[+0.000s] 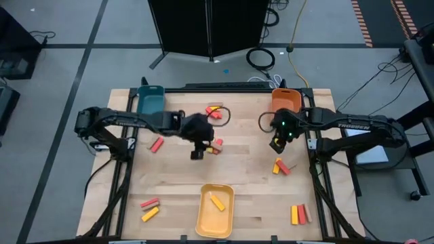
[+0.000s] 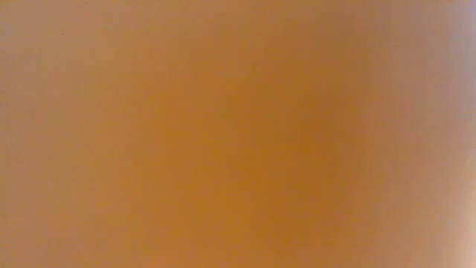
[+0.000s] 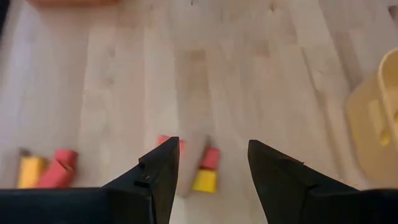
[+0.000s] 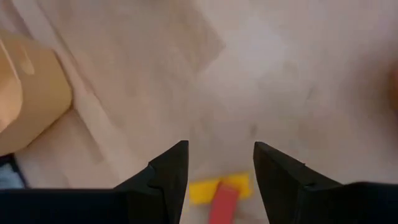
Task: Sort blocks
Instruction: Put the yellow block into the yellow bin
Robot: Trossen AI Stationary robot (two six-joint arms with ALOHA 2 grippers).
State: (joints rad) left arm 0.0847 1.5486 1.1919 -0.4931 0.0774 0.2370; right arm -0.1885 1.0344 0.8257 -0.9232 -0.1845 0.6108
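from where i stand the wooden table (image 1: 169,183) runs wide between the two dark arms, and i'll take it from the left. near the front left corner lie a red block (image 1: 150,202) and a yellow block (image 1: 150,215) just beside each other, and farther back on that side a red block (image 1: 156,144) with a tan one against it sits near the left arm. the teal tray (image 1: 150,99) stands at the back left edge. the left gripper (image 1: 196,153) hangs over the middle of the table, its fingers (image 3: 163,177) parted with nothing between them, above a small cluster of red, tan and yellow blocks (image 3: 202,169) lying on the wood. behind it, toward the back, a few more red and yellow blocks (image 1: 215,112) sit together. the yellow tray (image 1: 214,210) rests at the front centre with one yellow block (image 1: 218,201) inside it. to the right, the right gripper (image 1: 277,145) hovers in front of the orange tray (image 1: 286,100) at the back right, its fingers (image 4: 171,174) also spread and holding nothing; just below it lie a yellow block and a red one (image 1: 281,167), touching. near the front right corner three blocks, yellow, red and tan (image 1: 299,214), lie side by side. the table-level camera gives only an orange blur, so nothing can be told from it.
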